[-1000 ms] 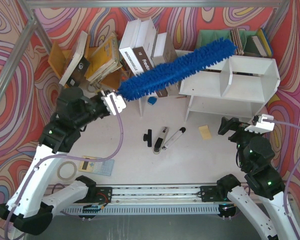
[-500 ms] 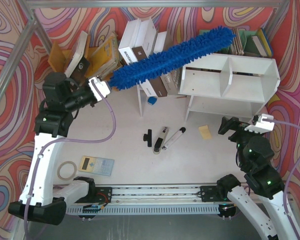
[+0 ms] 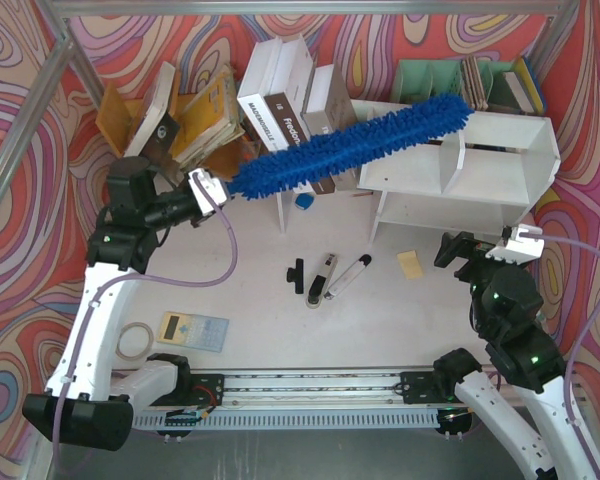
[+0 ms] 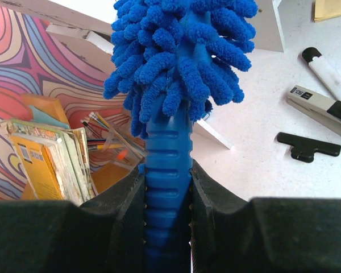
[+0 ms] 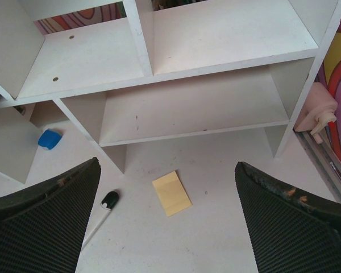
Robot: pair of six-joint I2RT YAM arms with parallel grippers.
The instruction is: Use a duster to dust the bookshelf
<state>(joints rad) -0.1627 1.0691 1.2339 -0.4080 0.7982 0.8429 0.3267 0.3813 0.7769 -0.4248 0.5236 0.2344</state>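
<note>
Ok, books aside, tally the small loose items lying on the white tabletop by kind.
tape roll: 1
calculator: 1
black clip: 1
stapler: 1
white marker: 1
yellow note pad: 1
small blue object: 1
Total: 7

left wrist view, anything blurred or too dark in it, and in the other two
Left wrist: duster sharp, left fingers near-black at the bottom. Right wrist: bookshelf evenly lit, soft shadow under its shelves, right fingers dark and soft. Top external: crisp, no glare.
</note>
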